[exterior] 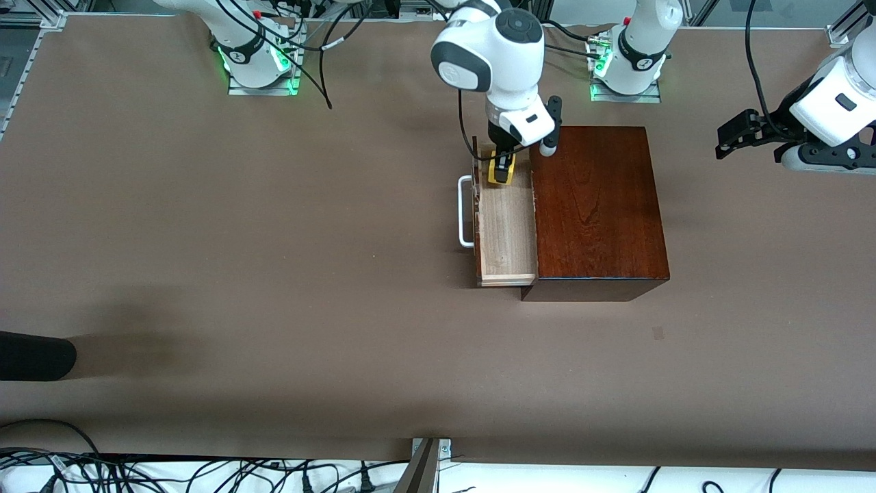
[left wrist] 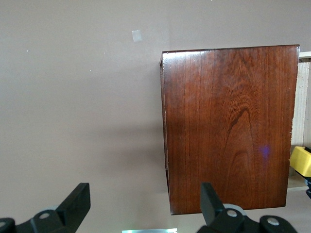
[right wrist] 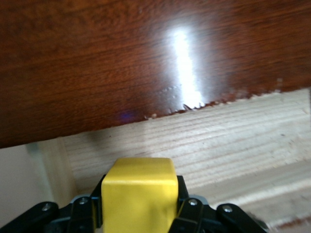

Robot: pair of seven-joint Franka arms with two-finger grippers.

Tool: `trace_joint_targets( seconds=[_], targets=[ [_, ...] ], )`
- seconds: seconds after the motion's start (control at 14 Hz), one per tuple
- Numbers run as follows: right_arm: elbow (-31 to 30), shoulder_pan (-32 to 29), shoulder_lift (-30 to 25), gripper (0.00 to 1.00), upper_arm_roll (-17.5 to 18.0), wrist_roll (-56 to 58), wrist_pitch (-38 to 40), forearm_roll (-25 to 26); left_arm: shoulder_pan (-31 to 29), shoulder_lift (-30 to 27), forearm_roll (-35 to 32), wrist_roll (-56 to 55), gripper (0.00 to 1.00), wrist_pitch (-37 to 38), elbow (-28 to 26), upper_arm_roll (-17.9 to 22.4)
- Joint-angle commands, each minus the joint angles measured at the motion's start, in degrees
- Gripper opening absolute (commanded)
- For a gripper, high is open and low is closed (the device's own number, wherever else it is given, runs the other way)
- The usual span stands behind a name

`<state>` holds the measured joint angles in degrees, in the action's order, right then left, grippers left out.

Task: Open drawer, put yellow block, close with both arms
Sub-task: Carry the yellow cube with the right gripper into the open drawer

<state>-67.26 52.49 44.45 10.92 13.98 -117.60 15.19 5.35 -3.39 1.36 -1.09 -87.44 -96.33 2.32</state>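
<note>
The dark-wood box [exterior: 595,205] stands mid-table, and its drawer [exterior: 506,226] is pulled open toward the right arm's end, with the white handle [exterior: 465,212] outermost. My right gripper [exterior: 503,168] is shut on the yellow block [exterior: 500,172] and holds it low over the part of the drawer tray farthest from the front camera. In the right wrist view the block [right wrist: 138,194] sits between the black fingers above the pale tray floor [right wrist: 218,141]. My left gripper [exterior: 727,140] is open and empty, waiting in the air off the box toward the left arm's end. Its wrist view shows the box top [left wrist: 228,126].
A dark rounded object [exterior: 34,356] lies at the right arm's end of the table, near the front camera. A small pale patch [exterior: 658,333] marks the table nearer the front camera than the box. Cables [exterior: 205,472] run along the front edge.
</note>
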Motion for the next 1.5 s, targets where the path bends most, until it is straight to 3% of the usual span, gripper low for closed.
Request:
trace_joint_targets(
  seconds=[0.0, 0.86, 0.93, 1.0, 1.43],
  targets=[
    [2.4, 0.1, 2.0, 0.00, -0.1, 3.5, 0.1, 1.0, 0.4, 0.9, 0.6, 0.3, 1.00, 1.5, 2.1, 0.1],
    [2.1, -1.0, 3.9, 0.00, -1.2, 11.8, -1.8, 1.0, 0.6, 4.6, 0.7, 0.2, 1.00, 1.0, 5.3, 0.1],
    [2.2, -1.1, 3.8, 0.76, -1.2, 11.5, -1.9, 0.9, 0.6, 5.0, 0.8, 0.2, 1.00, 0.9, 5.3, 0.1],
    [2.4, -1.1, 3.6, 1.00, -1.2, 11.2, -1.9, 0.9, 0.5, 5.4, 0.8, 0.6, 1.00, 1.0, 5.4, 0.1],
    [3.8, -2.5, 0.7, 1.00, -1.3, 10.6, -0.1, -0.2, -0.3, 5.5, 0.6, 0.9, 1.00, 1.0, 5.3, 0.1]
  ],
)
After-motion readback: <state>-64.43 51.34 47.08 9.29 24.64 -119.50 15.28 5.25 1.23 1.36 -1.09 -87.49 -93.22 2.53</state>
